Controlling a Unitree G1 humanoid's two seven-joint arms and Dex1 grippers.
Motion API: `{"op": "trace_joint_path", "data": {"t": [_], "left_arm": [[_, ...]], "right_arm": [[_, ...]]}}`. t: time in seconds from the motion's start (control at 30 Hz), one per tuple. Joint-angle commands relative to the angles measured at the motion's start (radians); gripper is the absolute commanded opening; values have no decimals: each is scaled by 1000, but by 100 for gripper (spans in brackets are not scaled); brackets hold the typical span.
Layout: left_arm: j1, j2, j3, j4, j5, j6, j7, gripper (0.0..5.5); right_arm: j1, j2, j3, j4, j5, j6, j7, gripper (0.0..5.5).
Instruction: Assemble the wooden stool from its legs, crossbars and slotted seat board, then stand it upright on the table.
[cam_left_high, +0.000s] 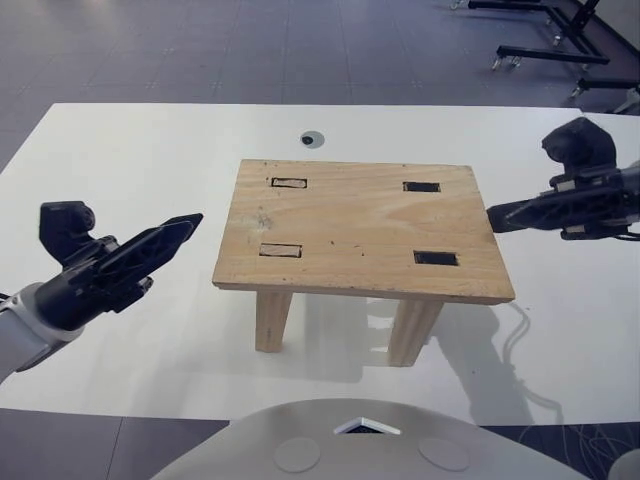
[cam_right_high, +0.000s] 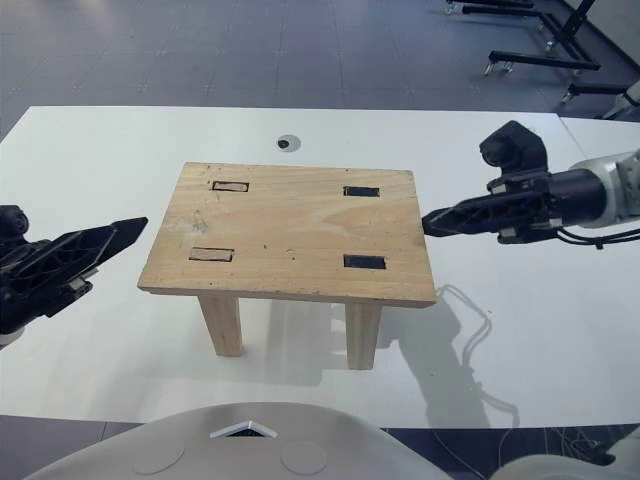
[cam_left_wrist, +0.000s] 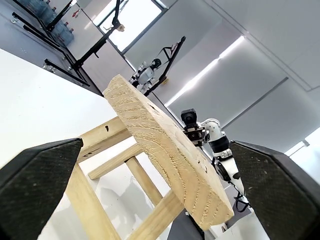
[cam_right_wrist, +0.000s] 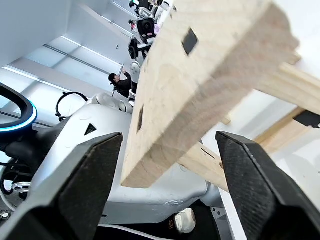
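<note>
The stool (cam_left_high: 360, 225) stands upright on the table (cam_left_high: 130, 170), between the two pincers. The left pincer (cam_left_high: 188, 226) hangs at about seat height with its tips pointing at the left edge of the seat (cam_left_high: 350, 215), near it but apart from it. In its wrist view the fingers (cam_left_wrist: 35, 190) are spread wide and grip nothing, and the end grain of the seat shows in the gap between them. Below the seat, two crossbars (cam_left_wrist: 112, 150) join the legs.

The right pincer (cam_right_high: 428, 221) comes in from the other side at seat height. Its tips are just beside the right edge of the seat, and I cannot tell whether they touch it. Its fingers (cam_right_wrist: 85, 185) are also parted and hold nothing.

The seat has four slots. The two nearer the left pincer (cam_left_high: 289, 183) (cam_left_high: 280, 250) are filled with pale wood. The two nearer the right pincer (cam_left_high: 421, 186) (cam_left_high: 436, 258) look dark. Two front legs (cam_left_high: 272, 318) (cam_left_high: 412, 330) rest on the table.

A small round grommet (cam_left_high: 313, 139) sits in the table beyond the stool.
</note>
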Motion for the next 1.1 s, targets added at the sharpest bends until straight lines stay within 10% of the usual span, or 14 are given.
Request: {"op": "trace_joint_path", "data": {"t": [0.03, 0.47, 1.1], "left_arm": [[106, -24, 102, -69, 27, 29, -33, 539], [471, -141, 81, -407, 113, 80, -233, 539], [-164, -82, -414, 48, 665, 5, -251, 539]], "right_arm": [[387, -35, -229, -110, -64, -249, -44, 343], [1055, 172, -706, -583, -54, -329, -187, 343], [745, 617, -392, -364, -430, -596, -383, 343]]}}
